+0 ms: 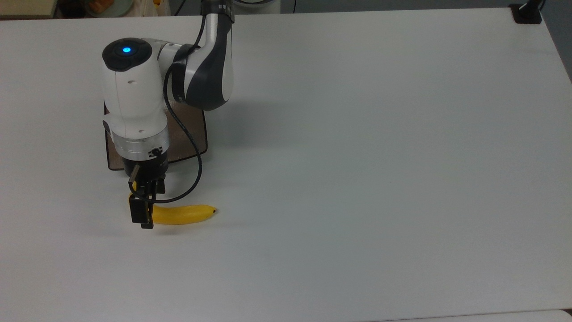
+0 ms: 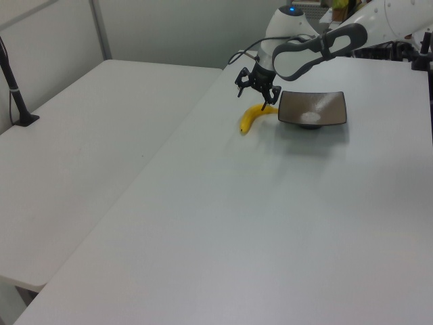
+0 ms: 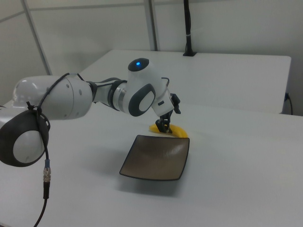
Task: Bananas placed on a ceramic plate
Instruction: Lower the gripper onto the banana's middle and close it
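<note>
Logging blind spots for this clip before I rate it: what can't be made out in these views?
- Banana: in the top view its left end is covered by the end effector; in the right view the end effector hides part of its middle.
- Plate: in the top view the arm covers much of its surface.
- Contact between end effector and banana: too small to tell in the left view, covered in the others.
</note>
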`<state>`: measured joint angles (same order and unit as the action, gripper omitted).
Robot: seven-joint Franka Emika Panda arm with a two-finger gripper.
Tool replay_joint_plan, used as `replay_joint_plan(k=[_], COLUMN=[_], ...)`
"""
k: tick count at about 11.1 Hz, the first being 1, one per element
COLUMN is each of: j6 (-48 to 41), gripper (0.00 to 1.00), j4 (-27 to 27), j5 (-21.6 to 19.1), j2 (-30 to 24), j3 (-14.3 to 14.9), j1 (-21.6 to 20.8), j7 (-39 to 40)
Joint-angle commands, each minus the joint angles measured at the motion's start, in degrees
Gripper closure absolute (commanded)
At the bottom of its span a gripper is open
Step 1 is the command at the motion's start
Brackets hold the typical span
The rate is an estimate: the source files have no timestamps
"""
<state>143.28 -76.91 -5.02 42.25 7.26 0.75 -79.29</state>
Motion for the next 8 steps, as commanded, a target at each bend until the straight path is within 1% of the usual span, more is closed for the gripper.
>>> replay_joint_plan(k=[1,2,3,4,5,8], j6=[3.5,3.6,3.6,3.6,3.6,3.6], gripper=[0.04,0.05,0.13,0.27,0.45,0.80], j4=[1.3,1.3,1.3,1.2,1.2,1.1], j5=[1.0,1.4,1.8,1.8,1.8,1.8], j2=[2.7,3.4,3.8,3.8,3.8,3.7], j3=[0.0,0.0,-0.1,-0.1,-0.1,-0.1], j1=[0.1,0.0,0.0,0.0,0.1,0.2], j7=[-1.0,-0.6,-0.2,0.0,0.5,1.6])
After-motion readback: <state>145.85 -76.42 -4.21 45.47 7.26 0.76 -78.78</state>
